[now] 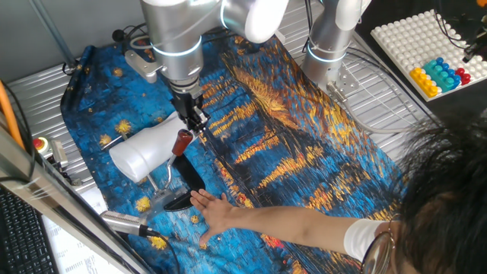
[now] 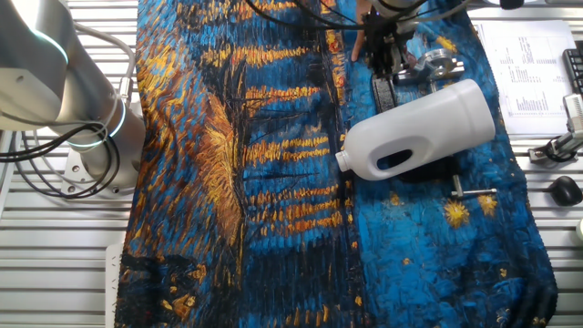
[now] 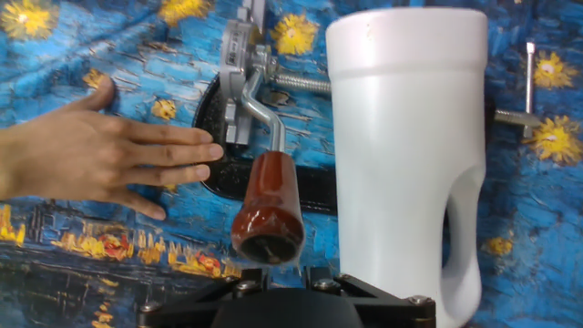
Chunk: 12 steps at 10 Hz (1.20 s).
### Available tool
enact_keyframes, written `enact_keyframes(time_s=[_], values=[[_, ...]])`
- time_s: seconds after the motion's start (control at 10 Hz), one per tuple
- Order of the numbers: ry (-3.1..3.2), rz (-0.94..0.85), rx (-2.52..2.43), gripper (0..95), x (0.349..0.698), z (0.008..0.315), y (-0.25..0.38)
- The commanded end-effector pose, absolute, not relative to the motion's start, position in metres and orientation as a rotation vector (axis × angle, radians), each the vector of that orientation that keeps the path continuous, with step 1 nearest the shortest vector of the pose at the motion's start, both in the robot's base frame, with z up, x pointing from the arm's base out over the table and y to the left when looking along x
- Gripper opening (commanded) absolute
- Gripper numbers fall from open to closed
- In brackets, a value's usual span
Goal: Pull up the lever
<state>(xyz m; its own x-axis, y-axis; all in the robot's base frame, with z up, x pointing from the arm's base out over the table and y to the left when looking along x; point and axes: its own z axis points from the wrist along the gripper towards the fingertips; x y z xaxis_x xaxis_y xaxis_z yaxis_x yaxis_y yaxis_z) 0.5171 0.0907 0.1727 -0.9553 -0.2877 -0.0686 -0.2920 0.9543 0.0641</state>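
The lever (image 3: 258,109) is a slim silver arm ending in a dark-red knob (image 3: 269,210), hinged on a black base (image 3: 211,137). The knob points up toward the camera. In one fixed view the knob (image 1: 183,141) is raised beside a big white jug (image 1: 148,148). My gripper (image 1: 199,124) hangs just above and to the right of the knob. Its fingers stand apart and hold nothing. In the hand view only the finger roots (image 3: 253,271) show, under the knob's end. In the other fixed view the gripper (image 2: 383,64) is at the top.
A person's hand (image 3: 100,159) lies flat against the black base (image 1: 181,201), with the arm (image 1: 304,224) across the cloth. The white jug (image 3: 405,146) lies left of the lever. A silver rod with a cable (image 1: 125,223) lies front left. A tray of balls (image 1: 426,46) sits far right.
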Motion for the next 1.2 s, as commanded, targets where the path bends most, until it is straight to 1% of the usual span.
enact_keyframes(time_s=[0.1, 1.2], values=[[3.046, 0.117, -0.445, 19.0, 0.518, 0.175, 0.093], [3.046, 0.106, -0.429, 19.0, 0.529, 0.181, 0.101]])
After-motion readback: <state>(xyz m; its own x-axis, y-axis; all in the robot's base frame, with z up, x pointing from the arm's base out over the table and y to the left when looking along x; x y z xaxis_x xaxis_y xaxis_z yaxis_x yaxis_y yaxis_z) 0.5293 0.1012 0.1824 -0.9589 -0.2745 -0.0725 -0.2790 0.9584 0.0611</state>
